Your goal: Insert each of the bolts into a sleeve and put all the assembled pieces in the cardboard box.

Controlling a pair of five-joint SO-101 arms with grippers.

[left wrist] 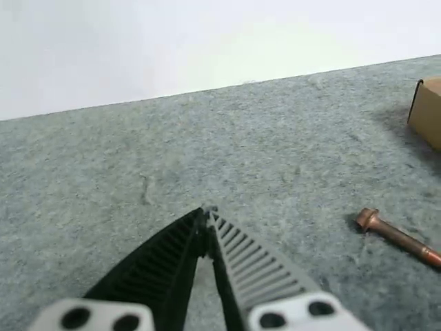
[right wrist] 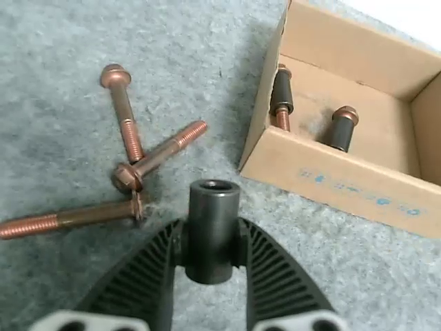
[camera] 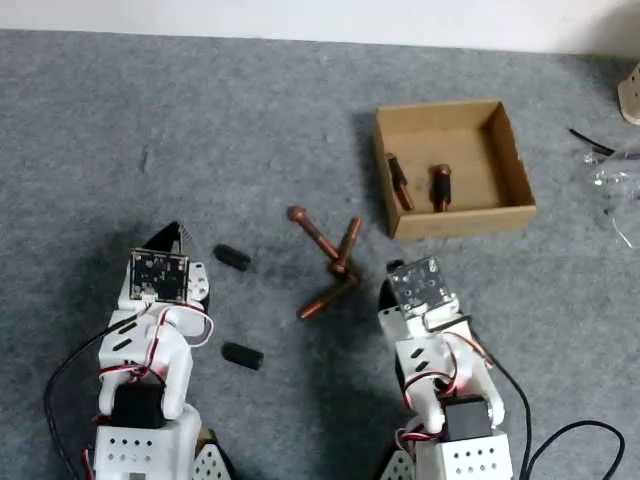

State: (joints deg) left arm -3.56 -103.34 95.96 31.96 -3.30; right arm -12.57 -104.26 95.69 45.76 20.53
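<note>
Three copper bolts (camera: 327,262) lie crossed mid-table; the right wrist view shows them as a bolt (right wrist: 122,110), a bolt (right wrist: 162,155) and a bolt (right wrist: 69,217). My right gripper (right wrist: 211,233) is shut on a black sleeve (right wrist: 212,207), held upright just short of these bolts and the cardboard box (right wrist: 331,183). Two assembled pieces (camera: 400,182) (camera: 440,187) lie in the box (camera: 455,218). Two loose black sleeves (camera: 232,257) (camera: 242,355) lie beside my left arm. My left gripper (left wrist: 207,215) is shut with nothing in it, over bare carpet; one bolt (left wrist: 396,236) lies off to its side.
Grey carpet covers the table. Thin cables and clear plastic bits (camera: 605,165) lie at the far right edge, with a pale object (camera: 630,95) behind them. The box corner (left wrist: 428,110) appears in the left wrist view.
</note>
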